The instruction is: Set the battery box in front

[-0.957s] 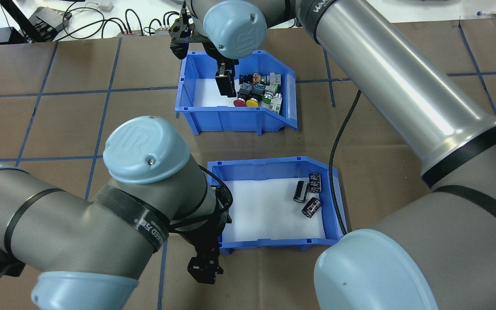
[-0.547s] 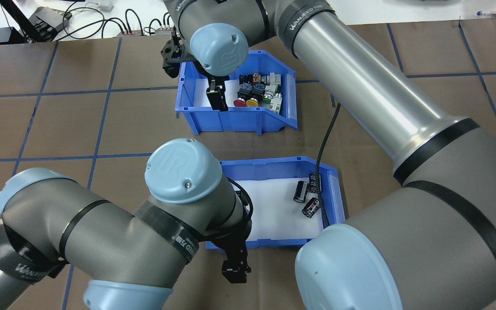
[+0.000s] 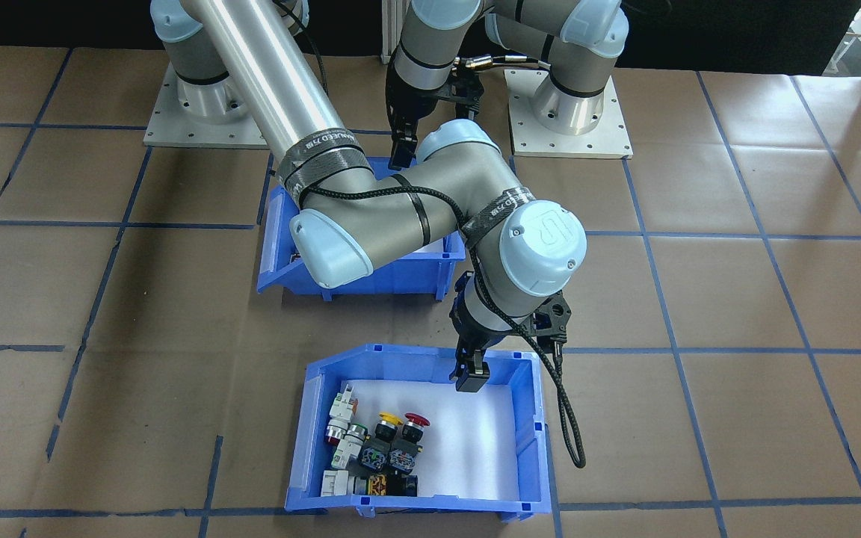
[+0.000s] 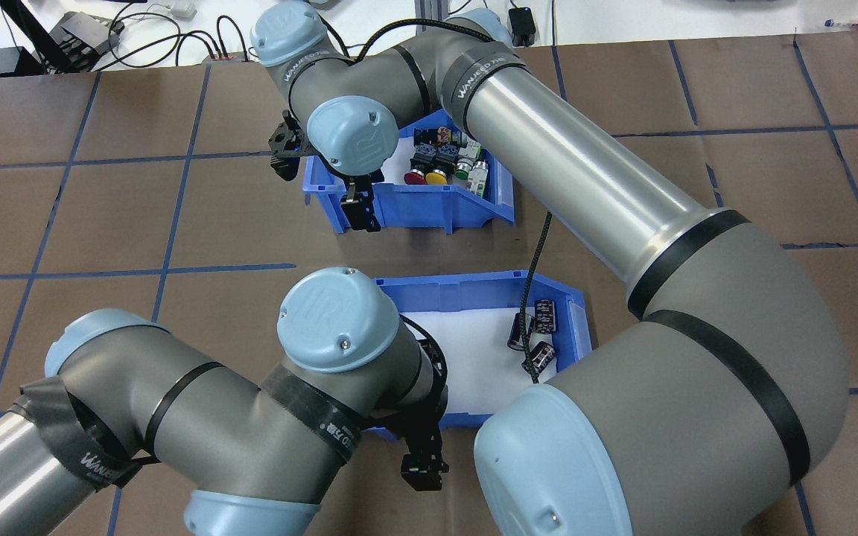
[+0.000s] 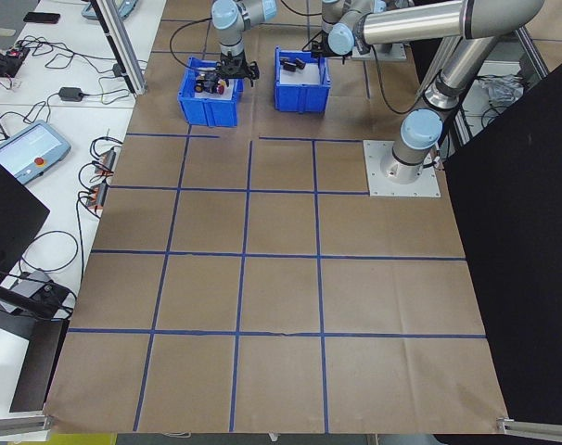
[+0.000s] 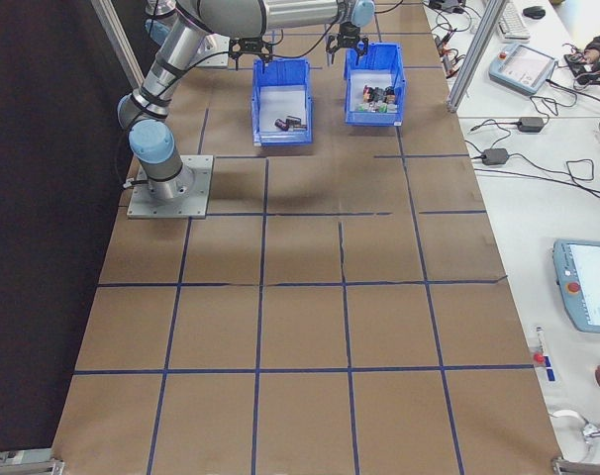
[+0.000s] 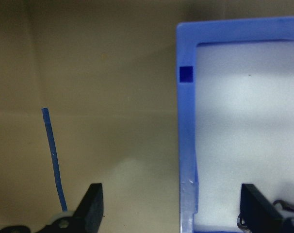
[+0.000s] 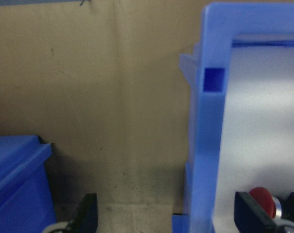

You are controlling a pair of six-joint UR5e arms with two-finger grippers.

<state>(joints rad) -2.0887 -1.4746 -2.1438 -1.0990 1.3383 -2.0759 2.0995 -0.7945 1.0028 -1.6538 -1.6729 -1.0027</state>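
Both pincers shifted: left pincer (image 7: pixel 171 211) straddles battery box (image 7: pixel 186 145) wall.

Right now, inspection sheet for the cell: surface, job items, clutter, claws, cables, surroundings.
Surface: brown table cover with blue tape grid.
Job's things: battery box, white liner, dark batteries at its sloped end; it is the bin nearer the robot base.
Clutter: switch bin with red, yellow and white push-buttons, farther from the base.
Claws: left claw open, straddling the battery box's wall; right claw open, straddling the switch bin's wall.
Cables: black braided cable hangs off the right arm over the battery box.
Surroundings: side bench with cables and a pendant; part of a person at the right view's edge.
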